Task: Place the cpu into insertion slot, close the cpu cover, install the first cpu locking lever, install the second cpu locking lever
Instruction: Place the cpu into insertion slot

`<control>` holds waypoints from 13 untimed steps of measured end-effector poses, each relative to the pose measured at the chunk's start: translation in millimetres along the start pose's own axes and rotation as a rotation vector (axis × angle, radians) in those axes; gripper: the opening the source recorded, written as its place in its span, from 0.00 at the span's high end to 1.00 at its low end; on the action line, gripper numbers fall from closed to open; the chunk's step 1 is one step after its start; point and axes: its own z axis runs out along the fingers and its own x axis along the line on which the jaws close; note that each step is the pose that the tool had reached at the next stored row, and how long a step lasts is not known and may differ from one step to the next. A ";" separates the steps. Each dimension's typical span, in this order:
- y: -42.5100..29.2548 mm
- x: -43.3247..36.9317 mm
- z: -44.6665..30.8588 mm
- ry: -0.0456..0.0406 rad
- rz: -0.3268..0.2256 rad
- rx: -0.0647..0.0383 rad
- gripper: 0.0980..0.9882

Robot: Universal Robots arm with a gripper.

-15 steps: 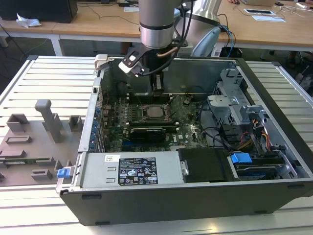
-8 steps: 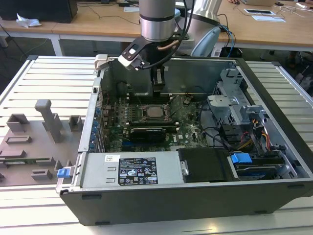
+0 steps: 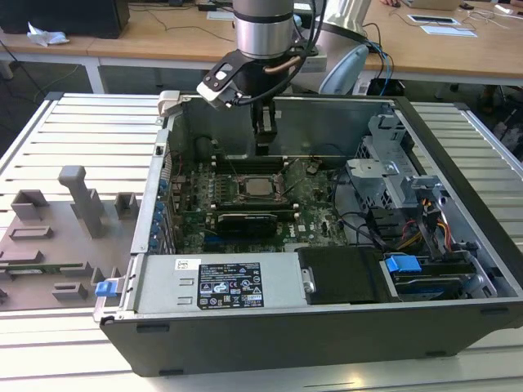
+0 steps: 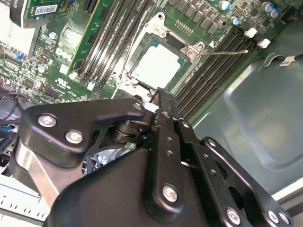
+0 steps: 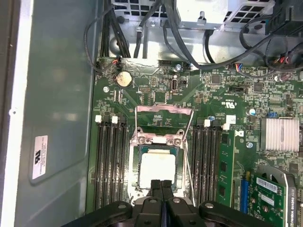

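- Exterior view: the arm comes straight down into the open computer case, which lies on the slatted bench. The gripper hangs well above the motherboard, over the insertion slot. The cpu lies in that slot.
- First wrist view: the gripper has its fingers pressed together and holds nothing. It is poised over one edge of the cpu, which sits flat in the slot, dull silver with a thin green rim. The cpu cover stands raised, with green board visible through its window.
- Second wrist view: the closed gripper is above the cpu. A thin locking lever projects over the memory slots.
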 end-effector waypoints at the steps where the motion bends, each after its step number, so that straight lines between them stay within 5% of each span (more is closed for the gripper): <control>1: 0.2 0.0 -3.4 0.0000 0.000 0.000 0.99; 8: 1.9 -0.4 -30.8 -0.0001 0.000 0.000 0.99; 13: 2.0 -0.4 -31.6 0.0001 0.000 0.000 0.99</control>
